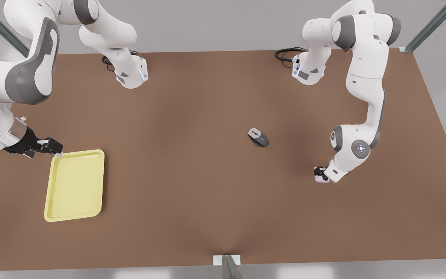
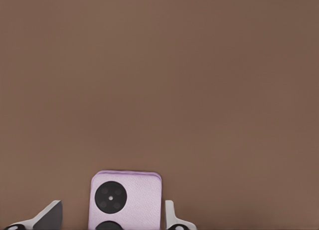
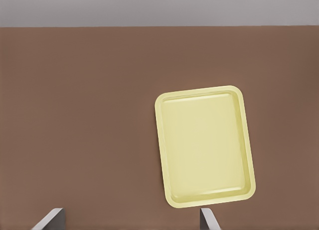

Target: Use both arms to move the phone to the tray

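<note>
Left gripper [image 1: 321, 174] down low at the table [image 1: 192, 193] on the front view's right, directly over the phone [image 1: 321, 176], hiding most of it there. In the left wrist view, phone [image 2: 125, 200] flat on the brown surface between the two fingers [image 2: 172, 217], pale pink back up, one black camera circle fully seen and a second cut by the frame edge. Fingers spread, a sliver of table visible between each fingertip and the phone's sides, so released and not gripping. Grey-black computer mouse [image 1: 258, 137] well apart from that gripper, toward the middle of the table. Right gripper [image 1: 54, 149] on the front view's left, raised and hanging at the far corner of the tray [image 1: 74, 185], whether touching the rim or just above it impossible to tell. Tray pale yellow, flat on the table, nothing inside. In the right wrist view, tray [image 3: 204, 146] ahead of the fingers [image 3: 208, 221], which stand wide apart with bare table between them: released too, holding nothing. Phone and tray well apart, at opposite ends of the table. Black cables [image 1: 287, 54] looped by the arm base near the table's far edge.
</note>
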`<state>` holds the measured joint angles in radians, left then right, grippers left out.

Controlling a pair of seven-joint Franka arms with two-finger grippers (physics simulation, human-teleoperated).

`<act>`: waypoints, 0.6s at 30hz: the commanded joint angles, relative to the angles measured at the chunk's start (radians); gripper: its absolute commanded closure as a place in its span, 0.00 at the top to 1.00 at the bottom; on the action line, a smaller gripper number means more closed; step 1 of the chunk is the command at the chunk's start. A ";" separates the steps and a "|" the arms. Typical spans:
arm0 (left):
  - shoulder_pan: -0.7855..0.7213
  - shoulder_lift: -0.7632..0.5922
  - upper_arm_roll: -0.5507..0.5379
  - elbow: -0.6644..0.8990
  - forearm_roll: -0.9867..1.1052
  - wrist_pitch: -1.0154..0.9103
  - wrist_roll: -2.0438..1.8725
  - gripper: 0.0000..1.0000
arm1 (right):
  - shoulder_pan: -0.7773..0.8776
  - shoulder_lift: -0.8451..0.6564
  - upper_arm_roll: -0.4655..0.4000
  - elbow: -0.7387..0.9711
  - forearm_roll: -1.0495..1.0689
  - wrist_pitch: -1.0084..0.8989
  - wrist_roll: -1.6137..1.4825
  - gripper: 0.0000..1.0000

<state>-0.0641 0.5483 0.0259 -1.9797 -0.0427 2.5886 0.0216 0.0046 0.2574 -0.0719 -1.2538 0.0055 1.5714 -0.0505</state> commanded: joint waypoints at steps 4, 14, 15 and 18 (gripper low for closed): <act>0.000 0.009 0.000 -0.004 0.001 0.008 0.081 1.00 | 0.000 -0.001 0.000 0.001 0.001 0.001 -0.005 1.00; -0.003 0.045 -0.001 -0.002 0.000 0.008 0.078 1.00 | 0.002 0.000 0.000 -0.001 0.001 0.007 -0.005 1.00; -0.003 0.045 -0.001 -0.002 0.001 0.002 0.078 1.00 | 0.002 0.000 0.000 -0.001 0.001 0.007 -0.005 1.00; -0.003 0.048 -0.001 -0.004 0.000 0.001 0.077 0.94 | 0.002 0.000 0.000 0.001 0.001 0.007 -0.005 1.00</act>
<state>-0.0675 0.5971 0.0245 -1.9825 -0.0443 2.5931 0.0765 0.0058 0.2589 -0.0719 -1.2545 0.0055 1.5762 -0.0533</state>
